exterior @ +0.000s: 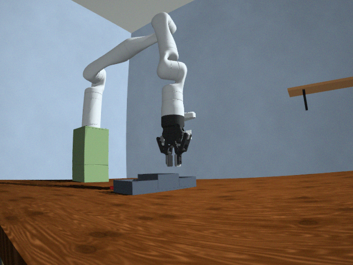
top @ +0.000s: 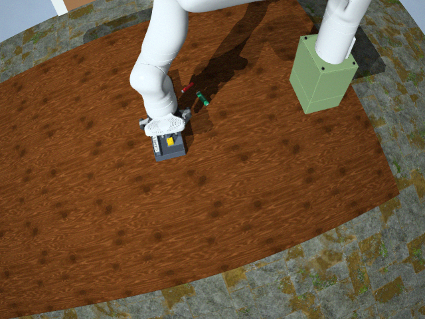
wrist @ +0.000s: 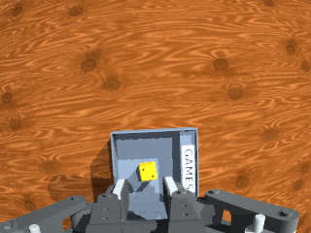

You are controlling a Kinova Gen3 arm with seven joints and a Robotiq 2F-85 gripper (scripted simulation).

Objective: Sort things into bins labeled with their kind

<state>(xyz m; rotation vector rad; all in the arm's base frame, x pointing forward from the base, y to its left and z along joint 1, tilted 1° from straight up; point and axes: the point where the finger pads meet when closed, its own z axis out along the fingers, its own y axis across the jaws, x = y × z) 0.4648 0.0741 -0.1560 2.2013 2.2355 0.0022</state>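
Observation:
A small yellow die [top: 169,141] lies inside a low grey bin [top: 168,147] near the table's middle. In the wrist view the die [wrist: 148,170] rests on the bin's floor [wrist: 155,169], and a white label [wrist: 189,165] on the bin's right wall reads like "GAMES". My gripper [exterior: 173,162] hangs straight above the bin [exterior: 155,182], clear of its rim. The fingers stand partly apart with nothing between them. A small red cylinder [top: 187,87] and a small green cylinder [top: 202,98] lie on the table behind the bin.
The arm's green pedestal [top: 322,74] stands at the table's back right. The arm hides part of the bin area in the top view. A wooden shelf [exterior: 319,86] hangs on the far wall.

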